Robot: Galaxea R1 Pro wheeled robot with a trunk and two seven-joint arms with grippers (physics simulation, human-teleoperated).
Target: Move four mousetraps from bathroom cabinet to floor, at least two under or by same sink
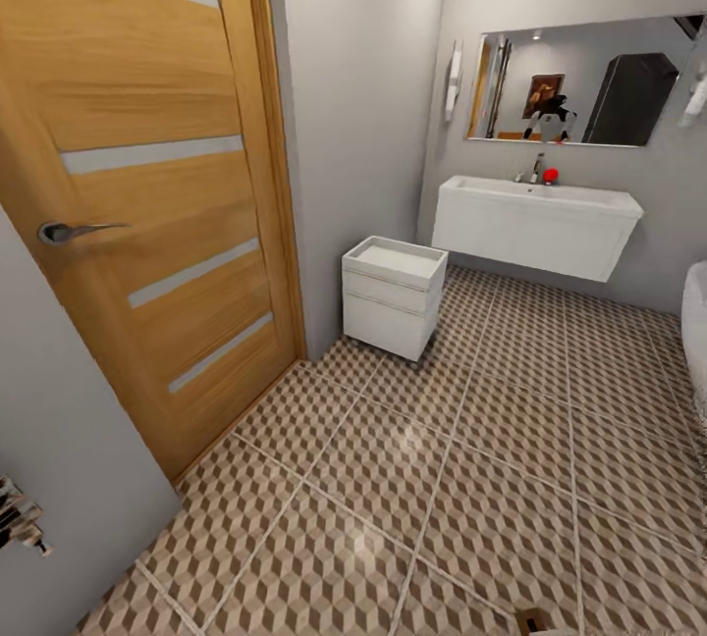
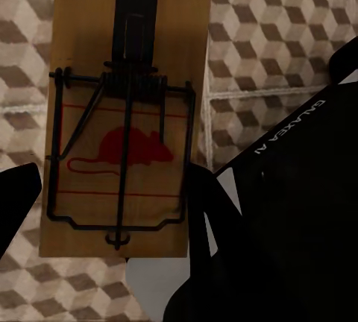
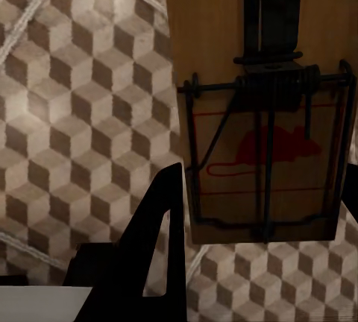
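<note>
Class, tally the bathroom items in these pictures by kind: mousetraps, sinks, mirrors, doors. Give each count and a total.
Mousetraps: 2
Sinks: 1
Mirrors: 1
Doors: 1
Total: 5

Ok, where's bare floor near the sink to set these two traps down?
Open tiles of the bathroom floor run beneath the wall-hung sink and between it and the small white unit. It tightens by the door and the white edge at far right.
</note>
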